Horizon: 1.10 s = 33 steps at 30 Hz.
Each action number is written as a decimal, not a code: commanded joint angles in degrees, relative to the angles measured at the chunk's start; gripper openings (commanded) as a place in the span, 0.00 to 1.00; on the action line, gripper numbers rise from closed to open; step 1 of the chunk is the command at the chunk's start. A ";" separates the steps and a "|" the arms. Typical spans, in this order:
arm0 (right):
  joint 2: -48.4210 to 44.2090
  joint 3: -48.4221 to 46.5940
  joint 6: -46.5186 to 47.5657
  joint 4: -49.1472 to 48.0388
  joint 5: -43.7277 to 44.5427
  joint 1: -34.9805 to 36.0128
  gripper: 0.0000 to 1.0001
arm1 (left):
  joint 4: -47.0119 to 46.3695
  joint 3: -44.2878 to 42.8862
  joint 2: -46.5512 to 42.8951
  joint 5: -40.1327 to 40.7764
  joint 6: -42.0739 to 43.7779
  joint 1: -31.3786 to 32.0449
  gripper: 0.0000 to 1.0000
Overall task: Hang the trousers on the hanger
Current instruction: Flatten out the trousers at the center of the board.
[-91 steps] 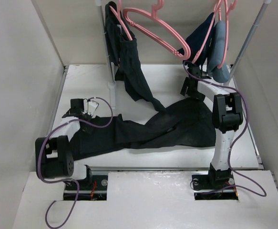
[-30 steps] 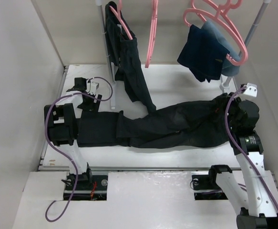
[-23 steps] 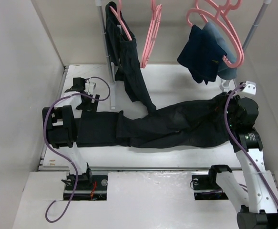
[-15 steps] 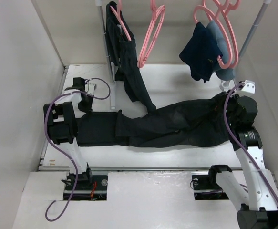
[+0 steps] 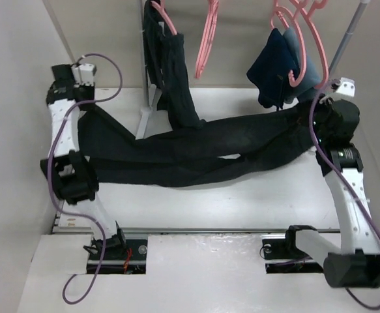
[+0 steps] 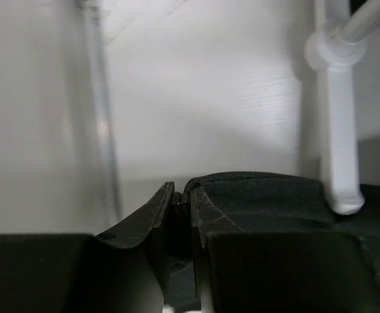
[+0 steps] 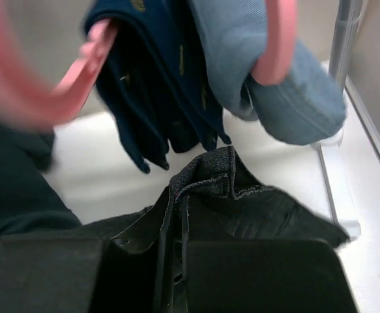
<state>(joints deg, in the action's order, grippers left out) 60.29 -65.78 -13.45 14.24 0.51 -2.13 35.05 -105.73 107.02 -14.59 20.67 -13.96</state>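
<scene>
The black trousers [image 5: 196, 153] hang stretched across the table between my two grippers. My left gripper [image 5: 85, 107] is raised at the far left and is shut on the leg end [image 6: 268, 195]; its jaws [image 6: 180, 195] pinch the hem. My right gripper [image 5: 308, 120] is up at the far right, shut on a bunched fold of the other end [image 7: 242, 202], seen at the jaws [image 7: 175, 202]. An empty pink hanger [image 5: 206, 39] hangs on the rail between them, above the trousers.
A second dark pair [image 5: 170, 78] hangs on a pink hanger at the rail's left post. Navy [image 7: 157, 98] and light blue [image 7: 287, 98] garments hang on pink hangers [image 5: 294, 39] just above my right gripper. The rack's white foot [image 6: 336, 130] stands close to my left gripper.
My left gripper shut on the leg end and rose to the far left. The right gripper lifted its end too. The trousers came off the table, stretched. The hangers have swung.
</scene>
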 commanded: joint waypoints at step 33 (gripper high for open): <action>-29.97 25.46 -50.18 10.80 36.04 -1.47 0.00 | -6.13 13.62 -33.36 -6.58 13.08 -12.41 0.00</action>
<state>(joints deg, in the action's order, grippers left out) 30.06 -32.77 -66.39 32.95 32.58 -3.40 34.46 -86.94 75.79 -16.43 36.84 -25.39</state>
